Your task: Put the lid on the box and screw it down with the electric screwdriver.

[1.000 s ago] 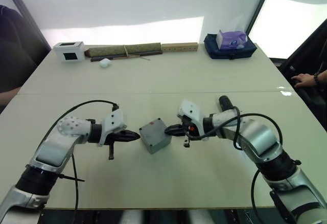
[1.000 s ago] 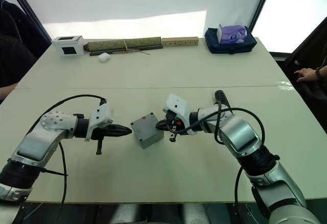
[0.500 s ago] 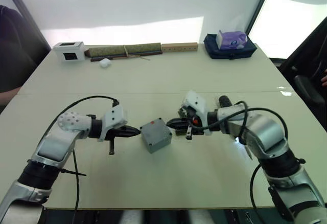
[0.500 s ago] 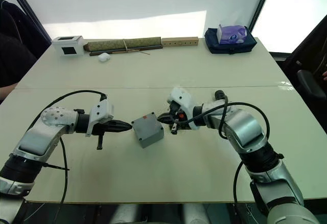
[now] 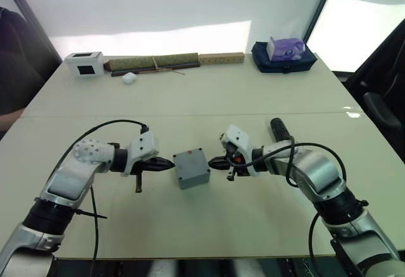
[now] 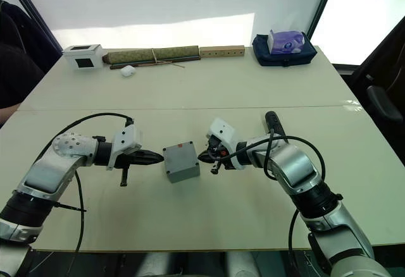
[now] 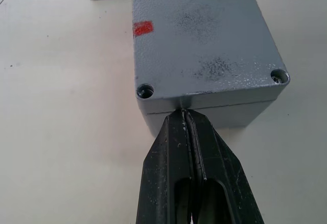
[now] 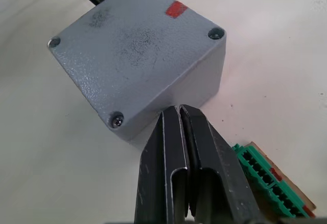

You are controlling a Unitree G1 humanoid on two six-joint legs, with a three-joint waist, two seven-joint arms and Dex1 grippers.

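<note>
The box (image 5: 192, 168), with the lid (image 7: 204, 40) seated on it, is placed on the tabletop (image 5: 209, 93) slightly nearer its front edge than its middle. The left gripper (image 5: 166, 164) is pressed closed, empty, its tips touching the seam of one side. The right gripper (image 5: 214, 162) is likewise closed and empty against the opposite side. The electric screwdriver (image 5: 279, 129) is laid towards the right edge.

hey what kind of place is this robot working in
Probably a lab or workshop bench: a plain beige table bearing a small grey metal box, green circuit connectors and a white box with a dark window.
</note>
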